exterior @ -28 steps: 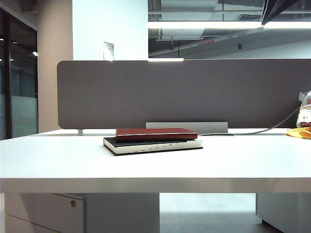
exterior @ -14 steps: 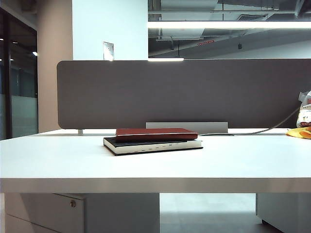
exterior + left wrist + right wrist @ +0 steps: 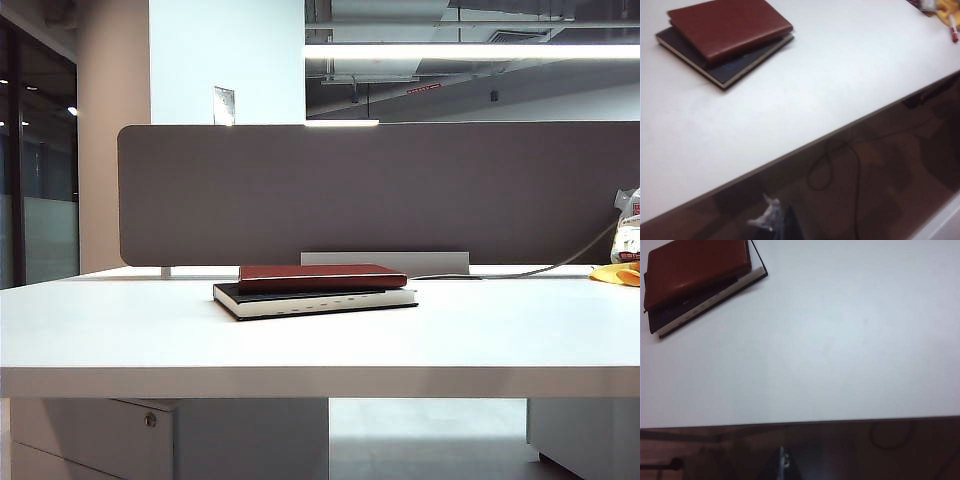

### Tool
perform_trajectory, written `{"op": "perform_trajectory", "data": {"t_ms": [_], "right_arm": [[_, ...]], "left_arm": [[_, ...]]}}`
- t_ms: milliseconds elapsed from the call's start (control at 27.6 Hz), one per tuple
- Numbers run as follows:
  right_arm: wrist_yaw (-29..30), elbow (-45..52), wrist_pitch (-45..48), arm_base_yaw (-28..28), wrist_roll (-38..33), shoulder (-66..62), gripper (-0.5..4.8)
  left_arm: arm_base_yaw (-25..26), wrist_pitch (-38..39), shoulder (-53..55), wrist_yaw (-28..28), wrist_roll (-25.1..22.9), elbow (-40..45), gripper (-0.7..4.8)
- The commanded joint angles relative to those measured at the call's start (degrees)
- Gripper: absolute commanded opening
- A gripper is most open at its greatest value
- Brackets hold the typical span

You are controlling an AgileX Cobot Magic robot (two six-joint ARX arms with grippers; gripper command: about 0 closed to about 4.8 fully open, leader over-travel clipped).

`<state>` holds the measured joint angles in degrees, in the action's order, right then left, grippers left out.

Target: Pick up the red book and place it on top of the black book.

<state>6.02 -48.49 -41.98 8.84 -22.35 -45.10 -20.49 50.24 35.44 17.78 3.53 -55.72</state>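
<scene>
The red book (image 3: 322,276) lies flat on top of the black book (image 3: 315,300), mid-table (image 3: 300,345). Both pincers hang back beyond the table's near edge, well apart from the books. The right pincer (image 3: 782,460) is together; the left pincer (image 3: 777,222) is together too. The exterior view shows neither arm.

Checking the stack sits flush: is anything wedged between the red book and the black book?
Nothing shows: the red book lies directly on the black book, clearest in the exterior view.
</scene>
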Motion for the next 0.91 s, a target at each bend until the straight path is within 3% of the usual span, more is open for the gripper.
{"op": "perform_trajectory", "data": {"t_ms": [36, 653, 906], "right_arm": [[0.1, 4.5, 2.6, 0.1, -2.4, 4.4, -0.05], [-1.2, 20.6, 13.0, 0.5, -4.4, 20.0, -0.05], [-1.5, 25.5, 18.0, 0.7, -4.7, 21.8, -0.05]], "left_arm": [[0.0, -0.6, -1.7, -1.7, 1.5, 1.4, -0.06], [0.0, -6.7, -21.6, -16.8, 6.5, 19.1, -0.06], [0.0, -9.2, -23.1, -18.7, 6.3, 21.2, -0.06]]}}
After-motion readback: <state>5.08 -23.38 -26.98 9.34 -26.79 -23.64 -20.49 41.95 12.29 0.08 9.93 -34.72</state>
